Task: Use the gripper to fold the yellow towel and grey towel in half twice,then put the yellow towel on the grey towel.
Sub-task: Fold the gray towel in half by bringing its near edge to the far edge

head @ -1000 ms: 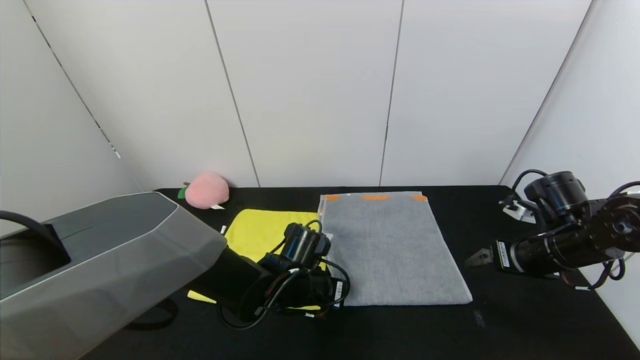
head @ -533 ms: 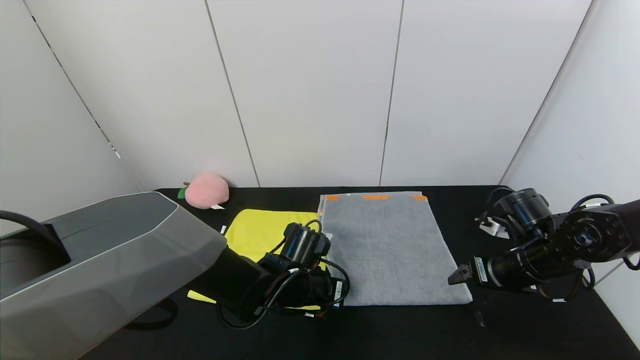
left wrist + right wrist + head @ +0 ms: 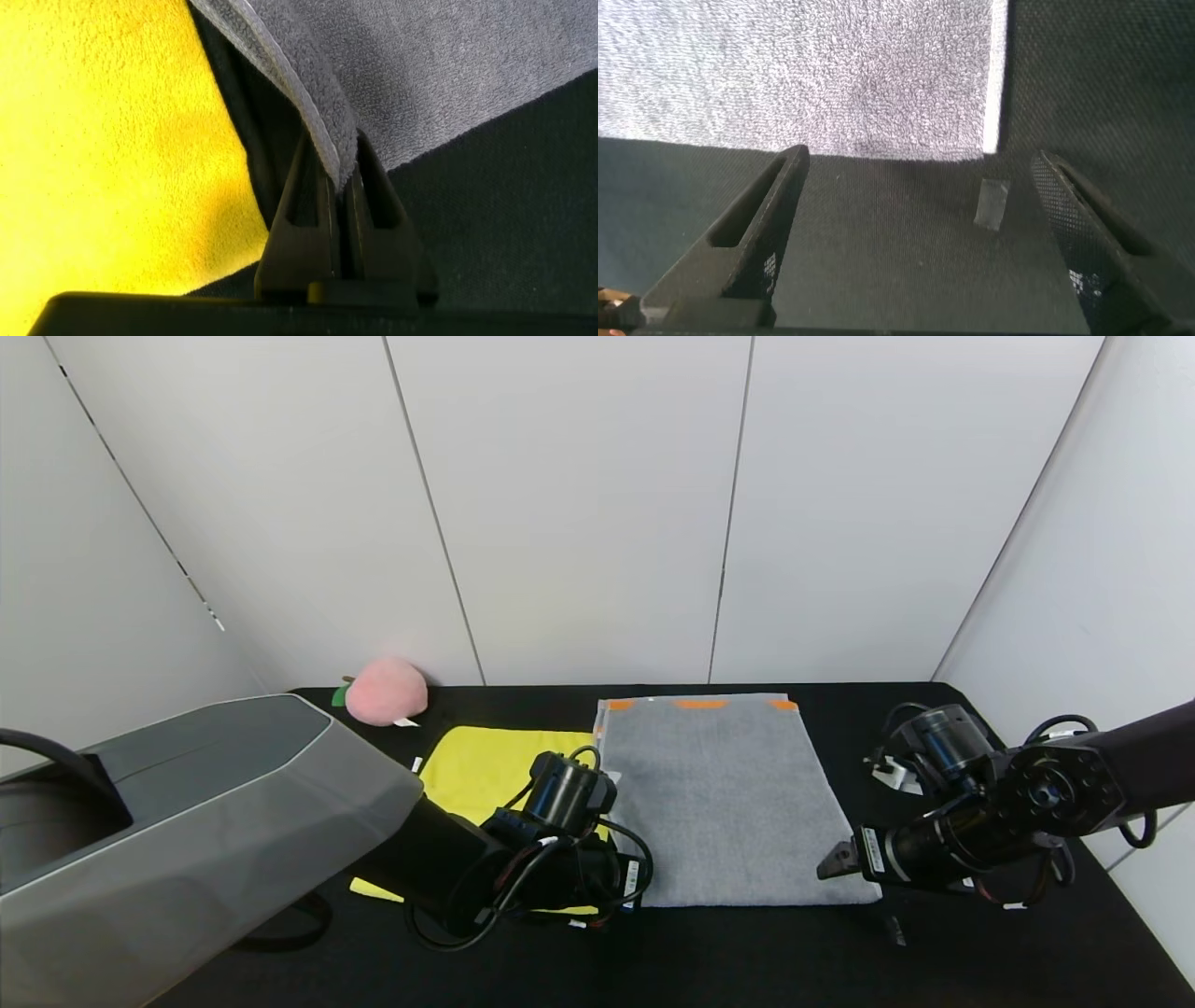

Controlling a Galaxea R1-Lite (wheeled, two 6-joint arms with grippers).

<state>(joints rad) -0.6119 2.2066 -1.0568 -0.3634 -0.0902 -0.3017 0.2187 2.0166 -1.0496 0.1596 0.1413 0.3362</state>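
Though both claws were already at the near edge of the grey towel (image 3: 733,798), barely begun as a task — lay flat and broad on the black counter (image 3: 934,952), orange patches along the far edge, no crease from a second fold to be seen; whether folded once already, could not be told from this flat view, though layered edges showed faintly at the far left corner. Beside it, touching or nearly so on the left, lay the yellow towel (image 3: 485,765), spread flat and partly hidden under the left arm, apparently unfolded and certainly not yet stacked on the grey one. Left claw (image 3: 341,201) was pinched tight on the near left corner of the grey towel, cloth edge drawn up between the fingers in the left wrist view. Right claw (image 3: 831,865) hovered at the near right corner with fingers (image 3: 757,233) spread wide and nothing between them — corner of the towel and a small scrap of tape (image 3: 992,203) on the counter framed just ahead in the right wrist view. Judged as left to do: closing on that corner, folding the grey towel, folding the yellow one, stacking yellow on grey. Pink plush peach (image 3: 386,692) sat at the far left corner, well apart from the work.
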